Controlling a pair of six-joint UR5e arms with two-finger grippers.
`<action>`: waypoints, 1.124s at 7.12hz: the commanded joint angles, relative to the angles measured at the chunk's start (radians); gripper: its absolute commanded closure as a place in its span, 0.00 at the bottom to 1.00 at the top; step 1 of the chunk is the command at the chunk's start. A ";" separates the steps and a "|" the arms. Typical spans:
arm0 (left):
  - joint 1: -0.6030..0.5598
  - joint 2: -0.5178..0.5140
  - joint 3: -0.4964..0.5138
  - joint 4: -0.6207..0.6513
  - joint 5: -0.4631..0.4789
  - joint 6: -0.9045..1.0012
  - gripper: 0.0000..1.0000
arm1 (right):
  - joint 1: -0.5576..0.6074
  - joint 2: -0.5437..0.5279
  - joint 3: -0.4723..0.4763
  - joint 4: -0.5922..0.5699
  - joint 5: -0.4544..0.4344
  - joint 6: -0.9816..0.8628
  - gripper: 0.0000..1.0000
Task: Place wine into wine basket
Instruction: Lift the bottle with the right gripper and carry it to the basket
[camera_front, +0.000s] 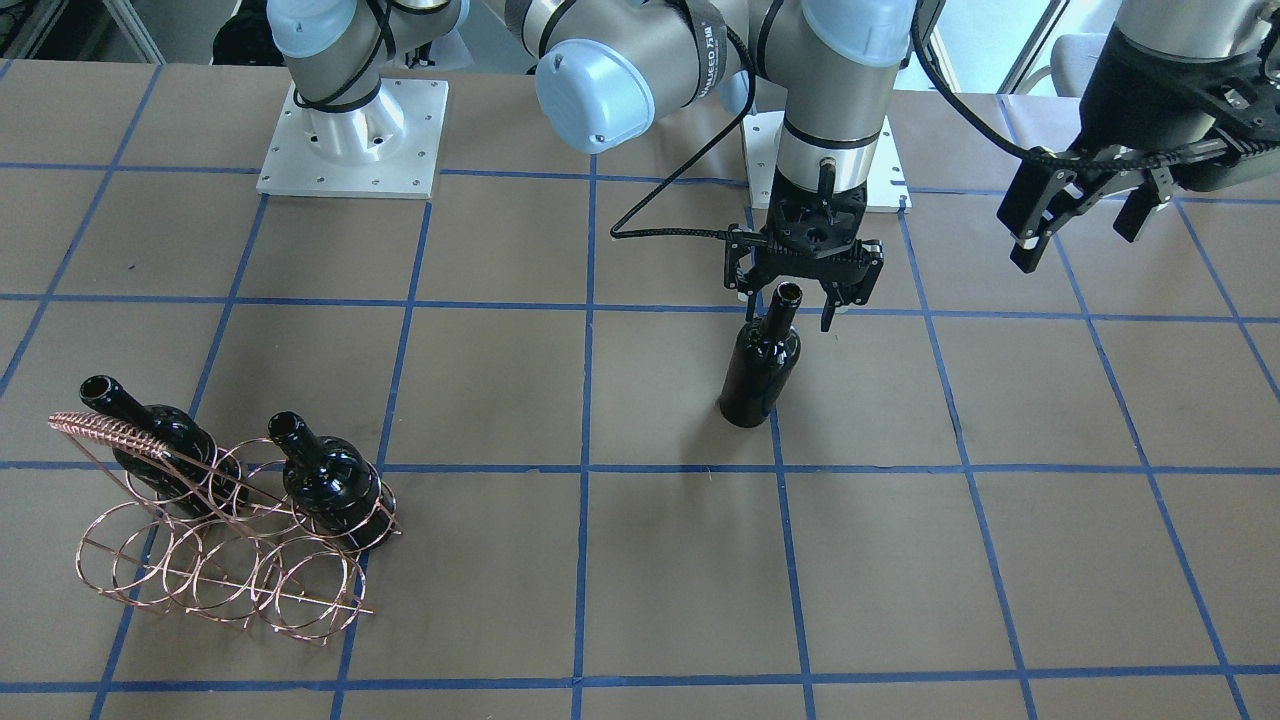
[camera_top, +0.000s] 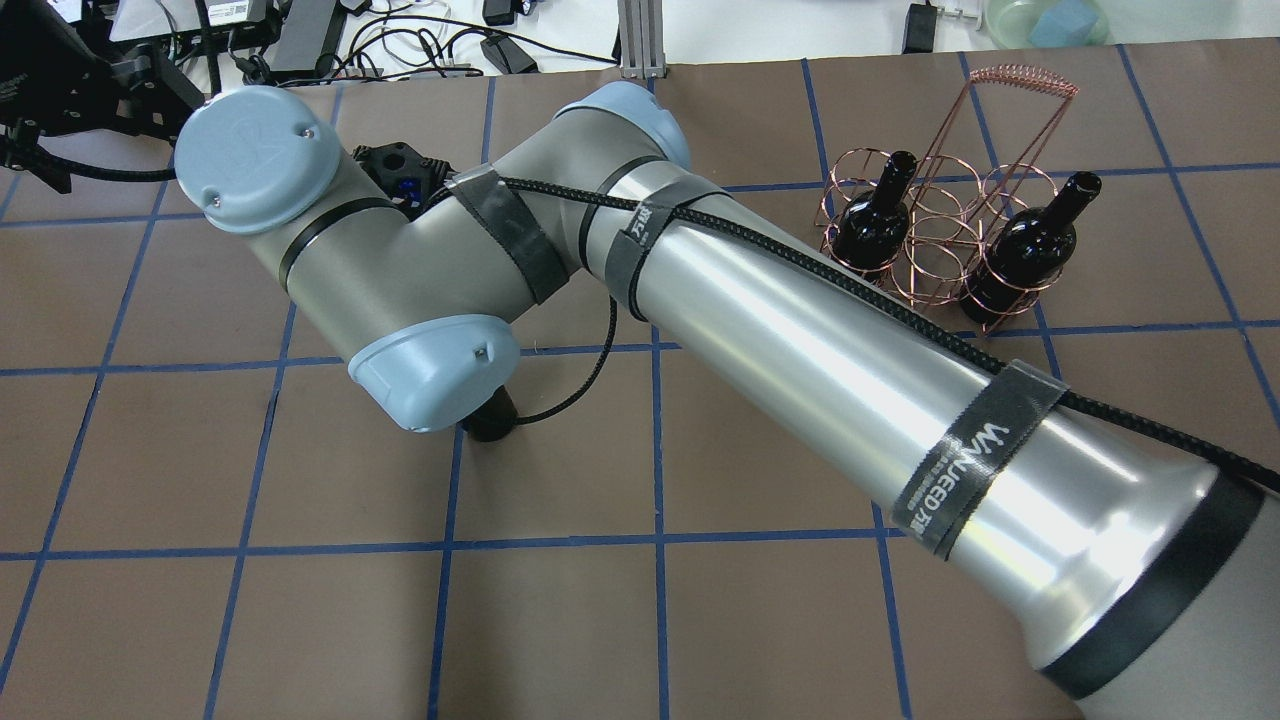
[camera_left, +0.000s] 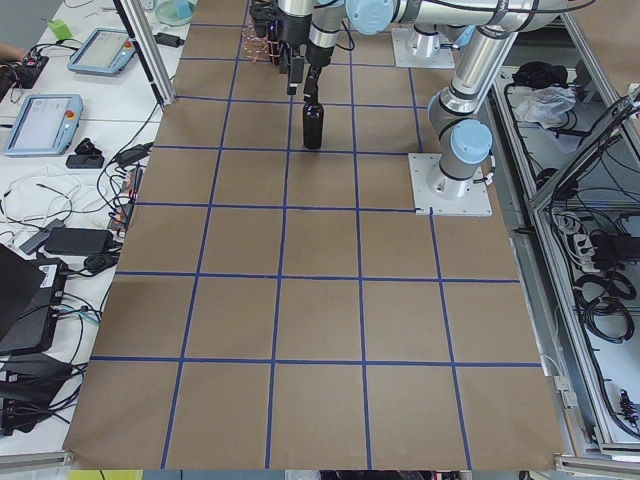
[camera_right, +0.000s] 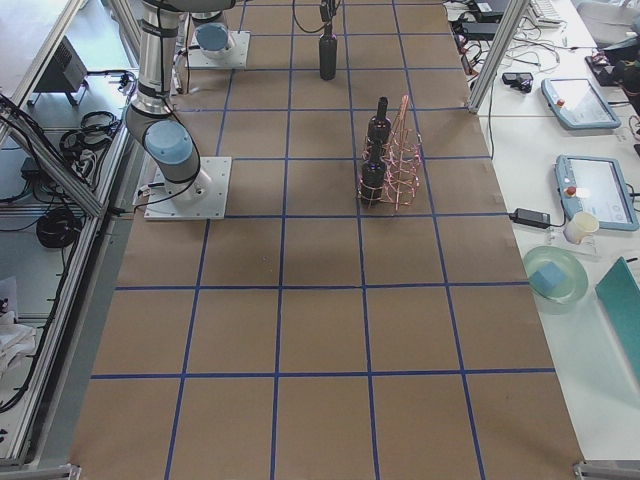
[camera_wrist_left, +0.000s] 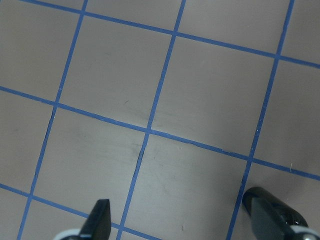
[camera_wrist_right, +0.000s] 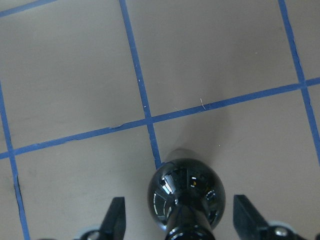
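Note:
A glossy black wine bottle (camera_front: 760, 370) stands upright on the table near the middle, and shows from above in the right wrist view (camera_wrist_right: 187, 195). My right gripper (camera_front: 790, 310) is open with a finger either side of the bottle's neck, not closed on it. The copper wire wine basket (camera_front: 220, 560) stands apart at the robot's right, also in the overhead view (camera_top: 940, 230). Two alike bottles (camera_front: 150, 430) (camera_front: 330, 480) sit in its rings. My left gripper (camera_front: 1078, 240) is open and empty, raised above the table on the robot's left.
The table is brown paper with a blue tape grid. The two arm bases (camera_front: 350, 140) are bolted along the robot's side. My right arm (camera_top: 800, 330) reaches across the overhead view and hides most of the standing bottle there. The left wrist view shows only bare table between its fingertips (camera_wrist_left: 100, 220).

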 joint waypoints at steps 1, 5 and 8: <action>0.011 0.003 -0.001 -0.001 0.003 0.015 0.00 | 0.000 0.000 0.003 0.000 0.009 0.005 0.60; 0.051 0.009 -0.009 -0.004 -0.010 0.021 0.00 | -0.002 -0.004 0.012 0.004 0.012 -0.003 0.69; 0.053 0.007 -0.010 -0.001 -0.011 0.020 0.00 | -0.040 -0.052 0.012 0.015 0.031 -0.058 0.71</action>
